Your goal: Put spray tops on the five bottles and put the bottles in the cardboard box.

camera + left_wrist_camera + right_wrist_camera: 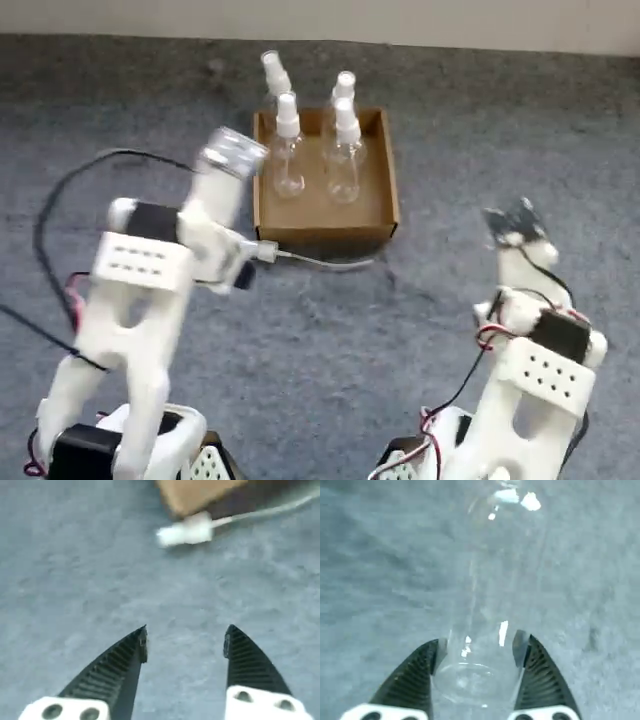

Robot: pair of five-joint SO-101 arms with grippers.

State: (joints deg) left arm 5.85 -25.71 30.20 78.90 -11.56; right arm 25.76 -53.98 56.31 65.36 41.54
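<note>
We see soft, even light on the grey carpet (400, 330) — bright enough, with no hard sunny patches. The cardboard box (391, 180) throws a dark shadow along its front wall, and the left wrist view catches that dark strip beside the box too. The arms (140, 300) make only faint shadows. On the clear bottle (480, 680) in the right wrist view, little white sparkles of glare shine — some at its far end, some close by.

We see bottles (288, 160) in the box (388, 190), far centre. A spray top (268, 252) lies just near of it. Rightward, the right gripper (480, 639) holds a bottle (475, 680).
</note>
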